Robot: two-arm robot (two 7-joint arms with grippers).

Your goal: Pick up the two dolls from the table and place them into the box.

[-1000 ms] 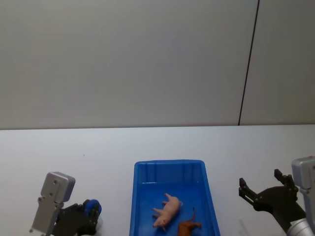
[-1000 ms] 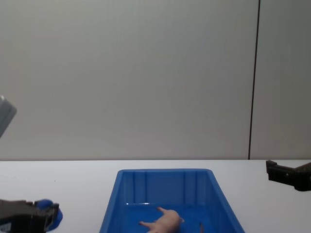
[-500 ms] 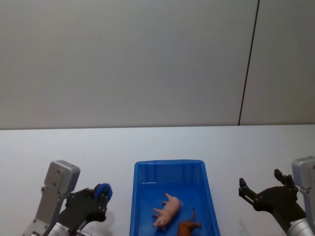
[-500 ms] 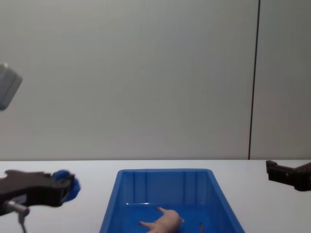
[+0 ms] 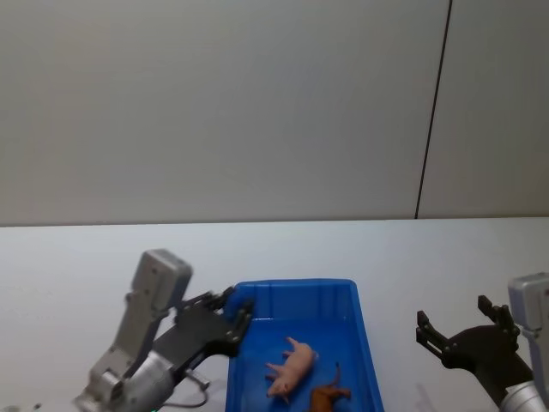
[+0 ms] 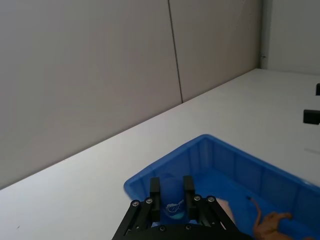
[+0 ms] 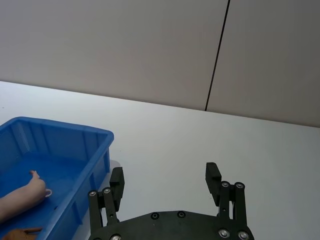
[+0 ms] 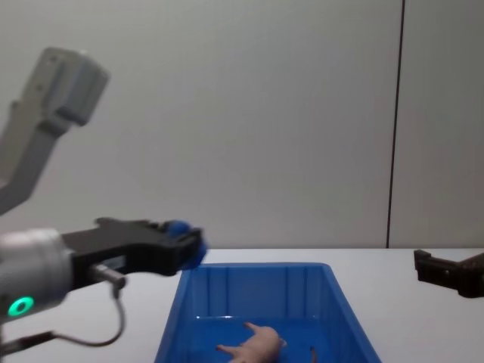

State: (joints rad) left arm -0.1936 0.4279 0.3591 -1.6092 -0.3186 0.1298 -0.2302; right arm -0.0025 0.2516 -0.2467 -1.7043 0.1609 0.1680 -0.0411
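left gripper [image 6: 172,192] fingers clamp blue toy [image 6: 173,202], box [image 5: 243,296] left rim | right gripper [image 7: 167,181] wide, table [image 5: 86,257] right edge | pig [image 5: 290,367], brown doll [image 5: 328,396] in box | grey wall [image 5: 214,103]

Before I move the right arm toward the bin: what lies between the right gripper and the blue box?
Bare white table lies between the right gripper and the blue box, seen in the right wrist view.

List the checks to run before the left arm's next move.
1. Left gripper shut on the small blue toy: ok.
2. Toy over the inside of the box: cannot tell; the fingers are at its far left corner.
3. Pig in the box: ok.
4. Brown animal in the box: ok.
5. Right gripper open and off to the box's right: ok.
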